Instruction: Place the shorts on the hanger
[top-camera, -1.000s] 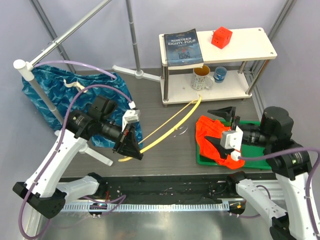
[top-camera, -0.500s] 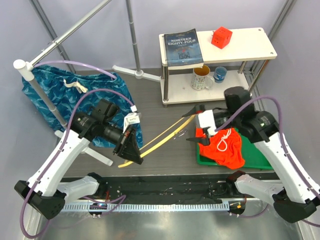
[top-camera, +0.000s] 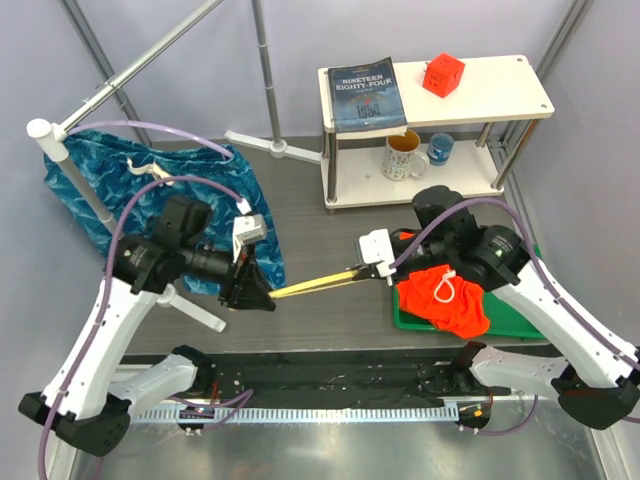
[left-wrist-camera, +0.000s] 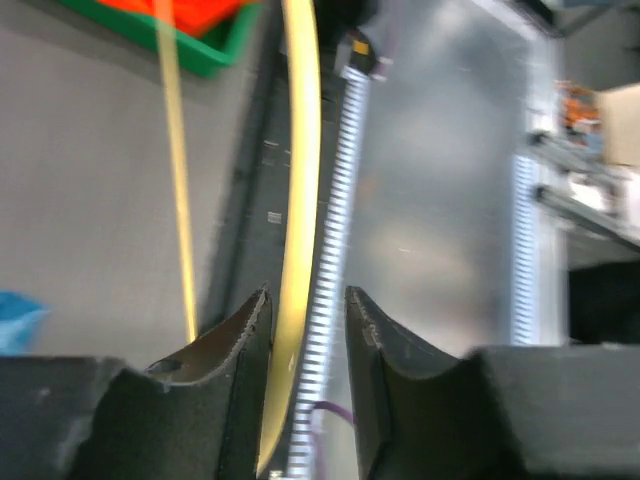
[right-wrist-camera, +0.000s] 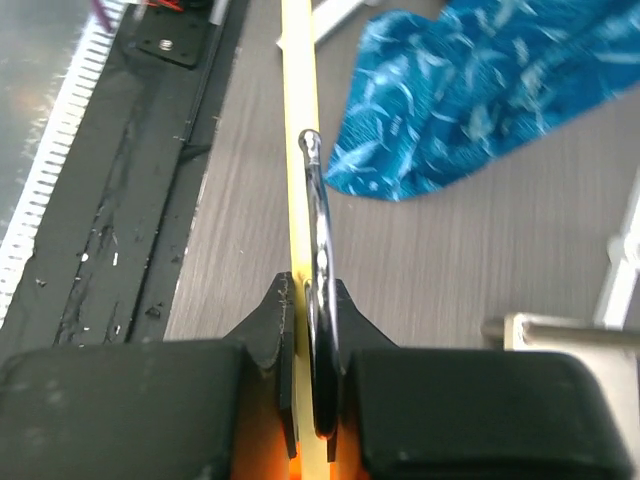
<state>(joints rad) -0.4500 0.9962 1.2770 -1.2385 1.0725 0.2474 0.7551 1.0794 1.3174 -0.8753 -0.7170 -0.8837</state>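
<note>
The yellow hanger (top-camera: 315, 284) hangs in the air between my two grippers, above the table's front middle. My right gripper (top-camera: 370, 270) is shut on the hanger (right-wrist-camera: 298, 120), with the metal hook (right-wrist-camera: 318, 220) and the yellow bar pinched together between its fingers. My left gripper (top-camera: 258, 293) is open round the hanger's other end. In the left wrist view the bar (left-wrist-camera: 300, 150) lies against one finger of this gripper (left-wrist-camera: 307, 292), with a gap to the other. The orange-red shorts (top-camera: 450, 305) with their white cord lie bunched in the green tray (top-camera: 405, 320), under the right arm.
Blue wave-patterned shorts (top-camera: 130, 185) lie at the back left by a white rack pole (top-camera: 100, 215). A white shelf (top-camera: 480, 95) at the back right carries a book (top-camera: 365, 95), a red cube (top-camera: 442, 75) and two mugs (top-camera: 403, 155).
My right arm swung left from the tray and shut on the hanger at its hook. My left jaws have come apart round the bar. The hanger now lies lower and flatter.
</note>
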